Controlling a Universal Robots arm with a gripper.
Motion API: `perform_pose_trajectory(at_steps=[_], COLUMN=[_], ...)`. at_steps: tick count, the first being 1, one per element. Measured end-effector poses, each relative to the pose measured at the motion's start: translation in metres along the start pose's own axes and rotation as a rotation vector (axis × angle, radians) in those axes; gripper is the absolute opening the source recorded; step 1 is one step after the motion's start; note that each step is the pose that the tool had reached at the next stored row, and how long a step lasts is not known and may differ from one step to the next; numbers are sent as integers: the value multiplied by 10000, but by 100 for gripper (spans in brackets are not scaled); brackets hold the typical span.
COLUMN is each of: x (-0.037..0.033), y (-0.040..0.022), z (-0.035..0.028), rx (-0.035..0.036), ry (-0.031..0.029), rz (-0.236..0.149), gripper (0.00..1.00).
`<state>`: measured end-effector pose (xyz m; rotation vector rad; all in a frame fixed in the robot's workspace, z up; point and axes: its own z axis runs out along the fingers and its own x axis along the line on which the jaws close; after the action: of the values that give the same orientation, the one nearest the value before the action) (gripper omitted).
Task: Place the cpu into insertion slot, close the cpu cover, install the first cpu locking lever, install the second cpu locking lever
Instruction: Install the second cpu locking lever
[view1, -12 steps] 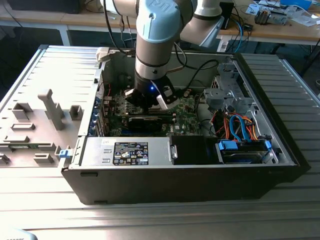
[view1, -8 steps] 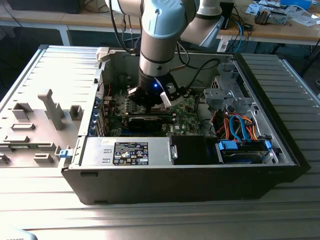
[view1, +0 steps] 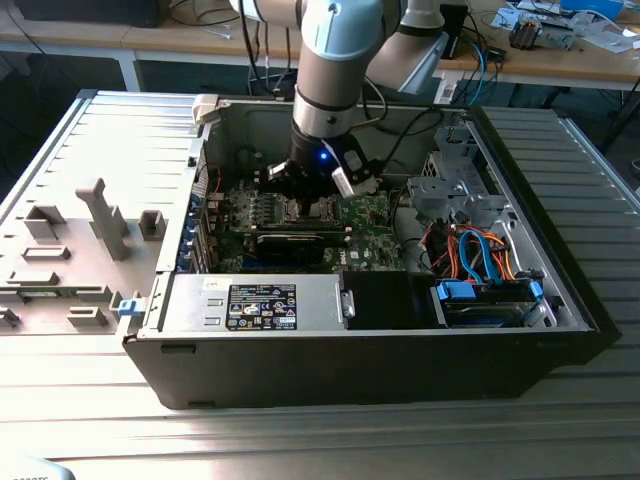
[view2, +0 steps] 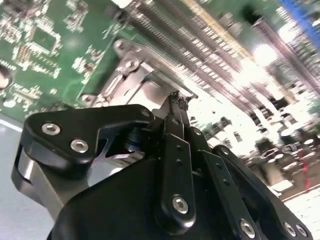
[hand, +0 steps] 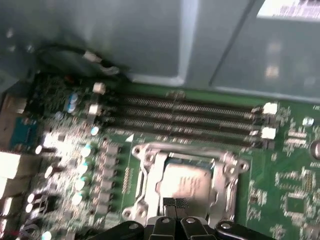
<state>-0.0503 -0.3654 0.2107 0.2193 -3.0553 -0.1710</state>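
- The tool (hand: 175, 204) has its fingertips pressed together, grasping nothing.
- The cpu (hand: 184, 181) lies seated in the insertion slot (hand: 146, 156), directly beneath the tool's tips.

cpu (hand: 182, 184): 1 | cpu cover (hand: 150, 172): 1 | memory slots (hand: 190, 119): seemingly 4
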Motion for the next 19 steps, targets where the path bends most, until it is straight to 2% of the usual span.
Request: perform_pose_trajectory(at_steps=[2,3,4,5,6,7,8,13,14,19], x=[-32,-44,-47,-48,-48,-48,-48,-45,-42,-37], y=[61,97,116,124,129,130,130,138,143,155], z=[5,8,11,9,5,-1,-6,-75,-118,-222], rx=[55,180,408,570,782,897,933,941,942,947], ry=[16,37,69,91,122,137,142,143,143,144], rz=[5,16,36,49,66,76,77,81,80,80], gripper=[11,11,11,11,11,11,11,11,11,11])
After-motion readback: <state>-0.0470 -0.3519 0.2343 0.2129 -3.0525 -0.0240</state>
